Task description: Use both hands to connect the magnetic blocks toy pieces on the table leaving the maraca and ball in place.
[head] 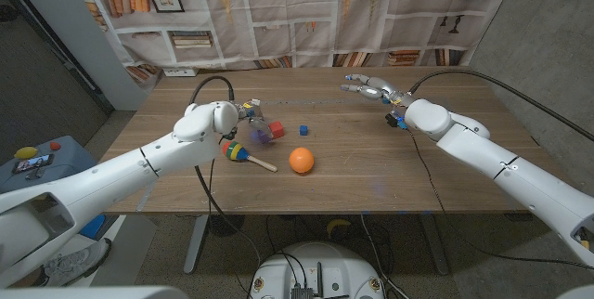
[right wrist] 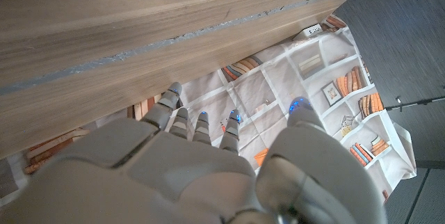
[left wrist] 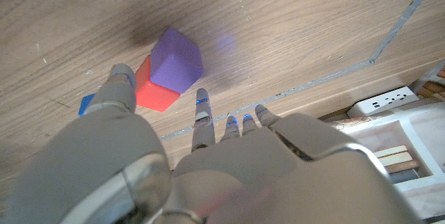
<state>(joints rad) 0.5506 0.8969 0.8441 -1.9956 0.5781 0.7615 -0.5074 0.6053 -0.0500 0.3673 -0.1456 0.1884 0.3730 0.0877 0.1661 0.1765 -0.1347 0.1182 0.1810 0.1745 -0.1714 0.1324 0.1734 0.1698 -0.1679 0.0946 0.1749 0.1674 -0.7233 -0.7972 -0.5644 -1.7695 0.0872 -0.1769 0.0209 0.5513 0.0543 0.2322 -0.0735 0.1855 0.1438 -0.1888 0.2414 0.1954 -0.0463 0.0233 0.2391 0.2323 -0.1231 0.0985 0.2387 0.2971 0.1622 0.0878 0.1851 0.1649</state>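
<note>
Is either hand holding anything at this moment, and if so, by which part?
Nothing is held. The left hand hovers by the purple block and red block; the right hand is open.

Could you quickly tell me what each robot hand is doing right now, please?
Left robot hand: open, fingers beside the purple block, not gripping.
Right robot hand: open, holding nothing.

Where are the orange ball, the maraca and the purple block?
orange ball [head: 301, 160]: head view, middle of the ball.
maraca [head: 234, 150]: head view, on its colourful striped head.
purple block [left wrist: 176, 60]: left wrist view, on the block's top face, beside the red block [left wrist: 154, 90].
</note>
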